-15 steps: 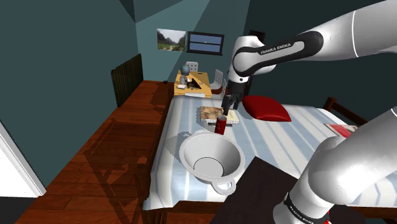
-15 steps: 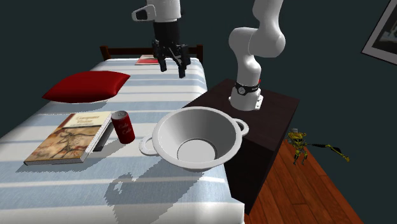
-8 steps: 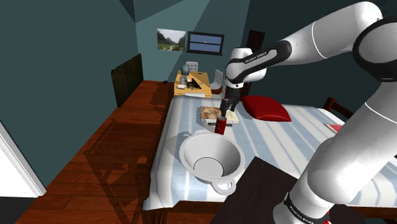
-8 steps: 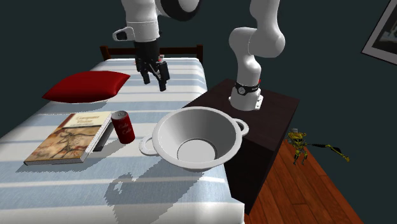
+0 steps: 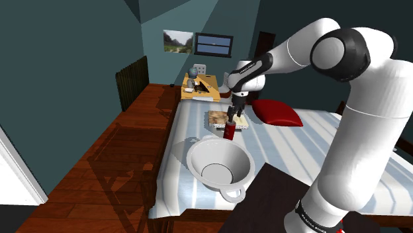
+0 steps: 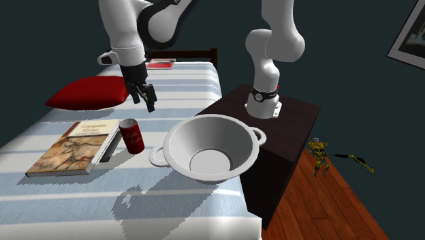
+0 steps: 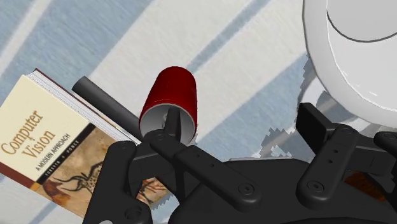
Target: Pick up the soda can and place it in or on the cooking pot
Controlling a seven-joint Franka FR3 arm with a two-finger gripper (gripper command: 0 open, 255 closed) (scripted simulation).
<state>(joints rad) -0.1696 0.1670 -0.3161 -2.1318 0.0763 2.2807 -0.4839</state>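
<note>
1. The soda can (image 6: 132,136) looks smooth, red, faintly glossy.
2. The cooking pot (image 6: 178,144) is plain, smooth, matt white.
3. The bed (image 6: 177,204) wears striped cloth.
4. The floor (image 5: 106,159) is glossy brown wood.

Red can (image 6: 132,136), upright on striped bed, just beside book's edge. White pot (image 6: 178,146) with two handles, mouth up, near can, at bed's edge.

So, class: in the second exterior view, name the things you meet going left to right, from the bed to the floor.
Book → red soda can → white cooking pot → dark stand → small figure on the floor
</note>
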